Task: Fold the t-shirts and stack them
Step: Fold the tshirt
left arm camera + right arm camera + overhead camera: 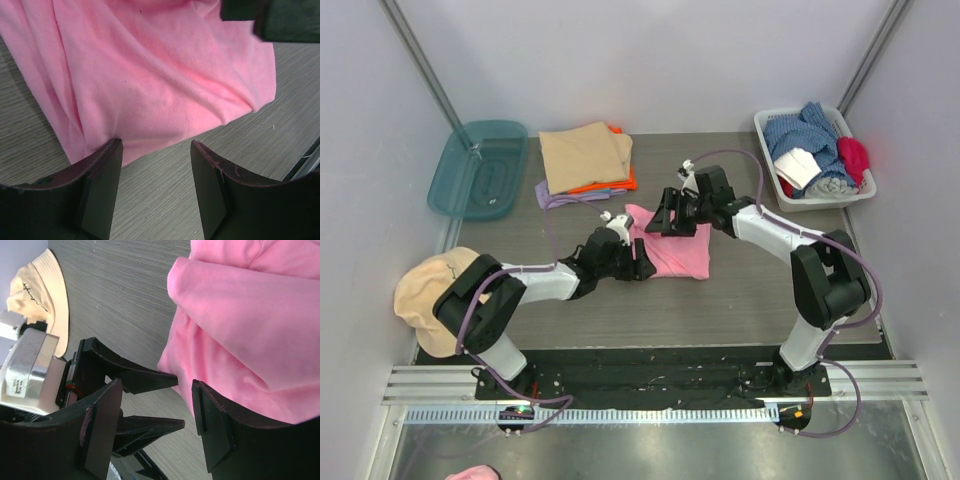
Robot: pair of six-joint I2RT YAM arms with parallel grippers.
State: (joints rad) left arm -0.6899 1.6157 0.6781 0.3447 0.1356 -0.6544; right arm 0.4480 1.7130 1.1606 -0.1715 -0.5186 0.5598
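while grippers are flanking the pink shirt [682, 252]

left gripper [642, 268], fingers apart, is hovering at its near edge mid-table, probably for a fold pinch; right gripper [662, 225], also apart and empty, is covering the far edge. stack [585, 155] is waiting behind.

Right gripper [156, 400], jaws apart, beside pink t-shirt [240, 315]

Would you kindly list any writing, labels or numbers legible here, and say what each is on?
Nothing can be read in any view.
On the tan cap: dark embroidered script, too small to read.
On the left gripper: a sticker, print too blurred to read.
On the pink t-shirt: no print visible.
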